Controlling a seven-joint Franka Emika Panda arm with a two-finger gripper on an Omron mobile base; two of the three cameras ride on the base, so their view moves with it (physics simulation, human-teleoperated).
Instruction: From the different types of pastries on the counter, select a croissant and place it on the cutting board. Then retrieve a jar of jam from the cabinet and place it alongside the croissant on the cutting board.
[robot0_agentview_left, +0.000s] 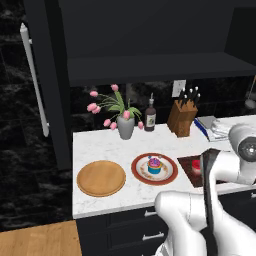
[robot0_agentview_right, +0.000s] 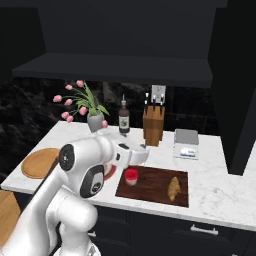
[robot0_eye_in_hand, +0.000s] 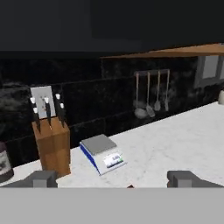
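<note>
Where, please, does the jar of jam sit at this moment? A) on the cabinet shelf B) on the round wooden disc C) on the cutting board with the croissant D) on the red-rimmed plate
C: the jar of jam stands on the cutting board, left of the croissant.

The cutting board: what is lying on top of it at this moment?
On the cutting board stand the red jar of jam near its left end and the croissant toward its right, apart from each other. In the left base view, the arm covers most of the board, so the croissant is hidden there.

The arm folds low, its hand (robot0_eye_in_hand: 113, 178) level, fingers spread apart, holding nothing.
</note>
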